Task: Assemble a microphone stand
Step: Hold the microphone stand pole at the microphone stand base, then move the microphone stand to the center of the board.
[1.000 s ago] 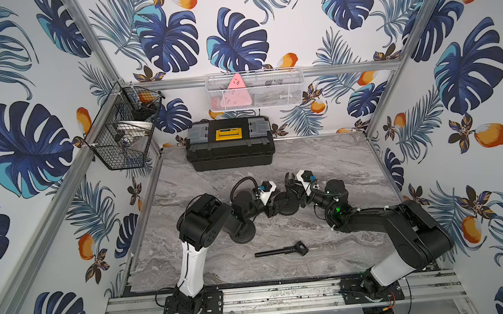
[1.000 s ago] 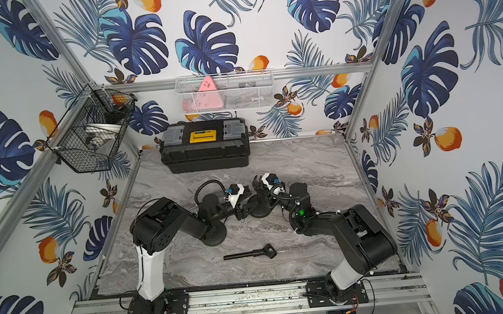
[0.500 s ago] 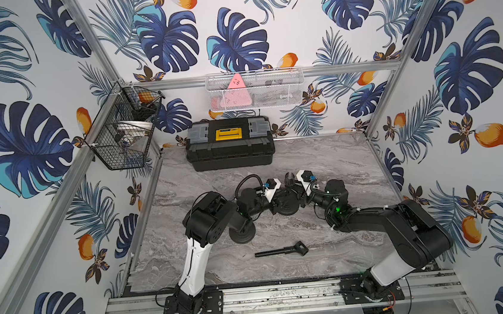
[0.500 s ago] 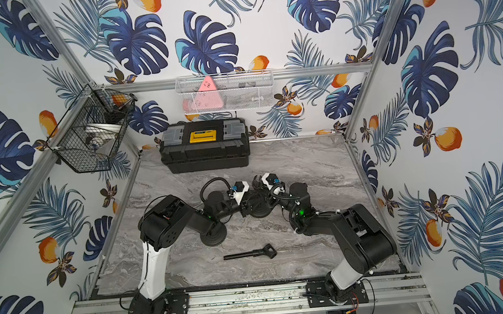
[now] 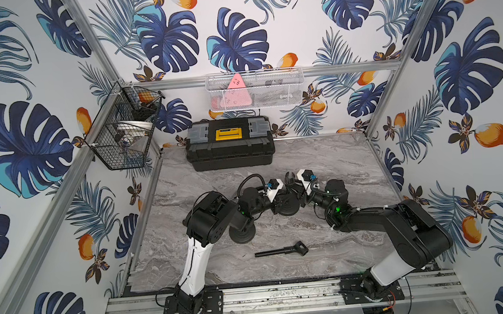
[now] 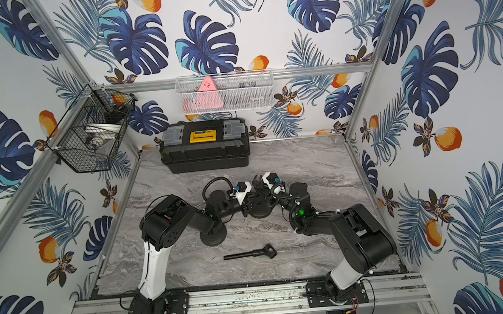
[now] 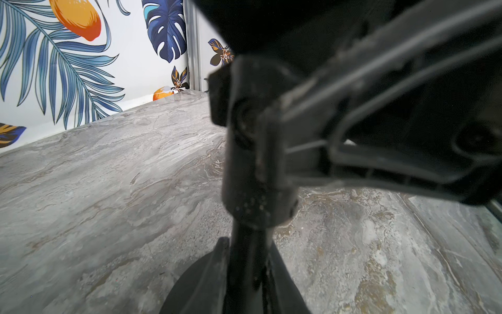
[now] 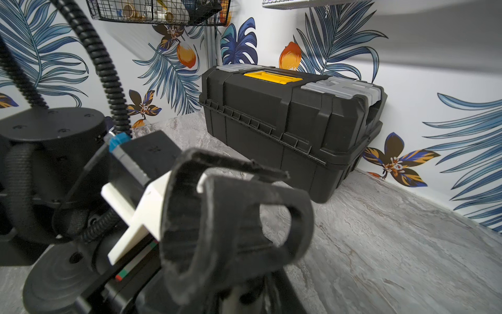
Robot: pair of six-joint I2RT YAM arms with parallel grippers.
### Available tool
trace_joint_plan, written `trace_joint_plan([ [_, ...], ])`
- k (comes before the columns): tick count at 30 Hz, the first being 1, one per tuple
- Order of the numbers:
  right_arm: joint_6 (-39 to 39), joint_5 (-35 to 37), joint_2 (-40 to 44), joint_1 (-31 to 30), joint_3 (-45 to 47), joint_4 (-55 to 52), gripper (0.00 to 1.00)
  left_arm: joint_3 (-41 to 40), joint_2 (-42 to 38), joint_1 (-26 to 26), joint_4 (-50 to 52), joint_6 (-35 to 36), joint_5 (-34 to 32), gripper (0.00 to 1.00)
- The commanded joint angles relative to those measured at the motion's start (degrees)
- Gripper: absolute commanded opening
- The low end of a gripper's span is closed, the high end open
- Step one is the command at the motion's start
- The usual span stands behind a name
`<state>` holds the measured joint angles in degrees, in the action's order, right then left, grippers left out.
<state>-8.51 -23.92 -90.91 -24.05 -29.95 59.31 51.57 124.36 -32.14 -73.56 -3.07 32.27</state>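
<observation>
1. Two round bases stand mid-surface point(image 5: 331, 160): a bare base point(image 5: 242, 233) and a stand base point(image 5: 289, 208) bearing one upright stem point(image 7: 255, 176).
2. One loose rod point(image 5: 278, 250) lies nearer the front edge.
3. The left pincer point(image 5: 281, 197) is clamped on the stem.
4. The right pincer point(image 5: 299, 189) is beside the stem's clip point(image 8: 233, 217); I cannot tell its grip.

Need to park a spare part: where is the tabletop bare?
Bare: back right, between toolbox, right wall and right arm; also the front strip between loose rod and rail. Crowded: mid-table, where both arms meet at the stand.
</observation>
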Motion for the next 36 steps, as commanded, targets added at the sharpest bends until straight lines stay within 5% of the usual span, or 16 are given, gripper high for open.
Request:
trace_joint_plan([
  [1,0.4,-0.4,0.3,-0.1,0.5,-3.6,0.52,0.5,0.0,0.2,-0.3,-0.7,-0.6,0.18],
  [4,0.5,-0.1,1.3,-0.1,0.9,-3.9,0.63,0.5,0.0,0.2,-0.3,-0.6,-0.5,0.16],
  [11,0.9,0.3,6.3,1.1,3.9,-8.9,0.65,0.2,-0.3,0.2,-0.2,0.1,-0.5,0.13],
  [17,0.7,-21.3,7.6,10.7,1.7,-16.2,0.55,-1.3,-1.0,0.2,-1.3,0.3,0.0,0.14],
  [23,-8.0,-29.9,5.1,10.8,-4.8,-24.1,0.54,-1.5,-0.8,0.1,-2.1,0.1,0.7,0.14],
  [36,-19.2,-31.1,-2.1,10.5,-13.5,-33.2,0.59,-1.1,-0.8,-0.1,-1.3,0.6,1.9,0.15],
])
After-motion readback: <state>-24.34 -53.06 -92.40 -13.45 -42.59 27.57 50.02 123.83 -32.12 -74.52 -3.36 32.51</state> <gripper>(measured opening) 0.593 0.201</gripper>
